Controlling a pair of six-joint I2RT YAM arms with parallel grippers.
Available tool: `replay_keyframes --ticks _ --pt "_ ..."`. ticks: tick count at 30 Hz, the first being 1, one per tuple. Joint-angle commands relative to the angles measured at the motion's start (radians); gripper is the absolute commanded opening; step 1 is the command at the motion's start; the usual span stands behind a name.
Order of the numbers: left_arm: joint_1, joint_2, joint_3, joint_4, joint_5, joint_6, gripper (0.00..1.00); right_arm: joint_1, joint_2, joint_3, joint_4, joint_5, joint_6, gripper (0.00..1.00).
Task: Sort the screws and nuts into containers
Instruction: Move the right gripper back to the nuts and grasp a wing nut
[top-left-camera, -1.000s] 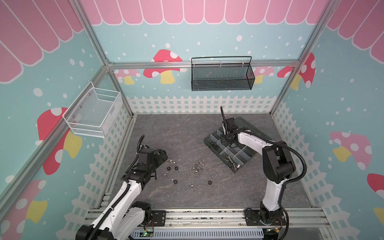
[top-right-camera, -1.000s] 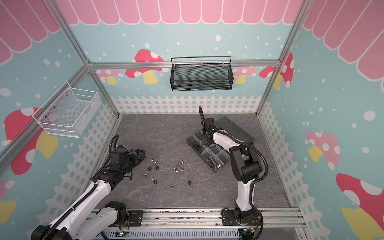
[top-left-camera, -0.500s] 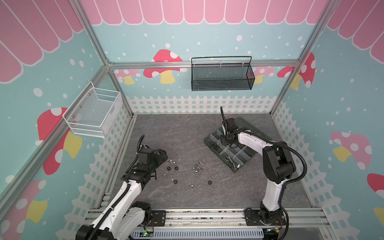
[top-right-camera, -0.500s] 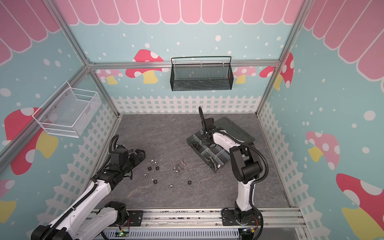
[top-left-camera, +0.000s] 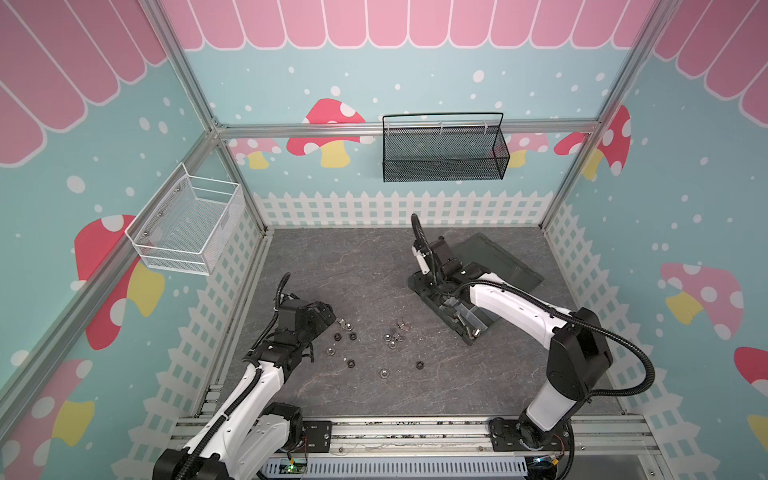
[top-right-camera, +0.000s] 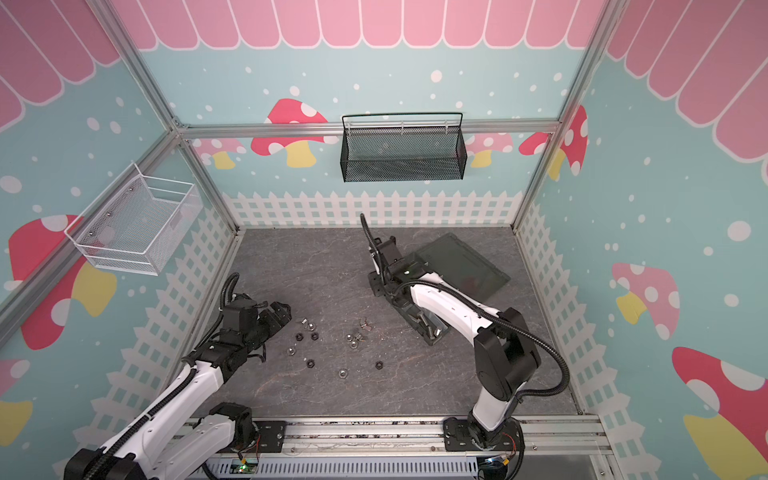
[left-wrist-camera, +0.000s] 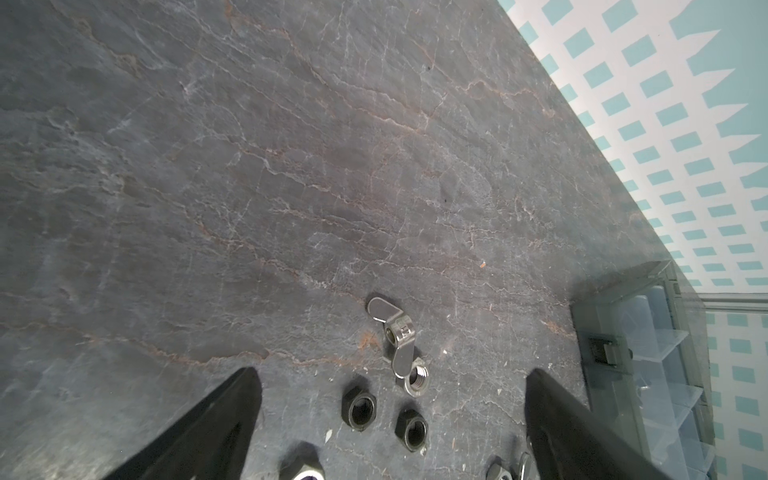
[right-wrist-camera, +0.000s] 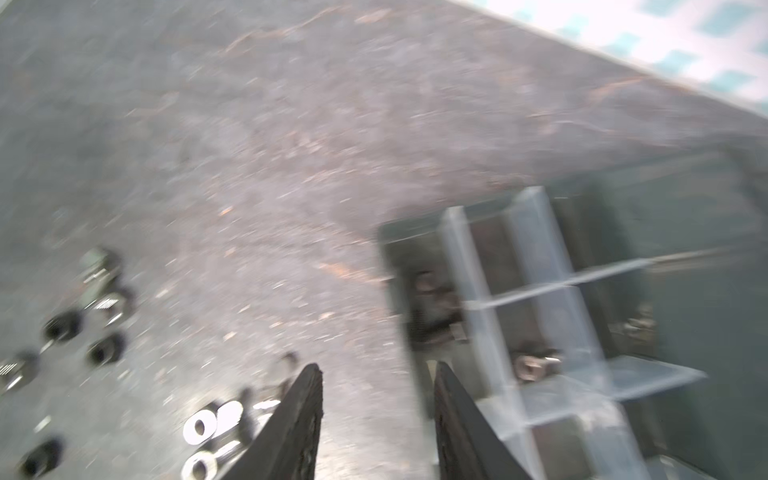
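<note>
**A:** Where's the left gripper (left-wrist-camera: 392, 372)?

**B:** Spread fully wide and empty, low over the tabletop (left-wrist-camera: 291, 166). Two black nuts (left-wrist-camera: 359, 409) lie between its fingers, with a silver nut (left-wrist-camera: 415, 381) just ahead.

**A:** Handling?

**B:** Probably light, rigid and slick, so they'll likely skid. Pinch across opposite flats, low down.

**A:** Right side?

**B:** The right gripper (right-wrist-camera: 378, 368) is partly open with nothing between its fingers. It straddles the outer wall of the organizer box (right-wrist-camera: 536, 232). That view is blurred.

**A:** Any change from a second ago?

**B:** The right jaws have parted from near shut. The left arm hasn't moved.
</note>
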Motion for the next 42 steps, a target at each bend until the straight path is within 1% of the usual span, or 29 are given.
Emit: replay_keyframes --ticks 1,5,11,18,21,25,30,38,42 --pt "0.006 -0.008 -0.021 0.011 -0.034 -0.041 1.0 0.082 0.077 0.057 -0.005 -0.053 0.016 0.46" --pt "0.012 -0.018 -0.038 0.009 -0.063 -0.053 1.0 0.162 0.17 0.144 0.001 -0.096 0.01 0.48" --pt "0.049 -0.039 -0.062 -0.025 -0.097 -0.082 1.0 0.249 0.367 0.309 0.004 -0.16 -0.011 0.52" --pt "0.062 -0.09 -0.092 -0.038 -0.122 -0.093 1.0 0.299 0.564 0.533 -0.054 -0.165 -0.036 0.6" --pt "0.063 -0.105 -0.1 -0.037 -0.13 -0.099 1.0 0.307 0.631 0.611 -0.078 -0.163 -0.049 0.61" --pt "0.064 -0.115 -0.107 -0.038 -0.133 -0.102 1.0 0.315 0.707 0.705 -0.132 -0.146 -0.065 0.59" --pt "0.066 -0.117 -0.111 -0.035 -0.129 -0.103 1.0 0.317 0.756 0.742 -0.154 -0.13 -0.077 0.56" --pt "0.071 -0.112 -0.117 -0.026 -0.108 -0.109 1.0 0.318 0.834 0.818 -0.206 -0.1 -0.101 0.47" --pt "0.073 -0.115 -0.116 -0.026 -0.103 -0.108 1.0 0.318 0.852 0.822 -0.215 -0.077 -0.113 0.42"
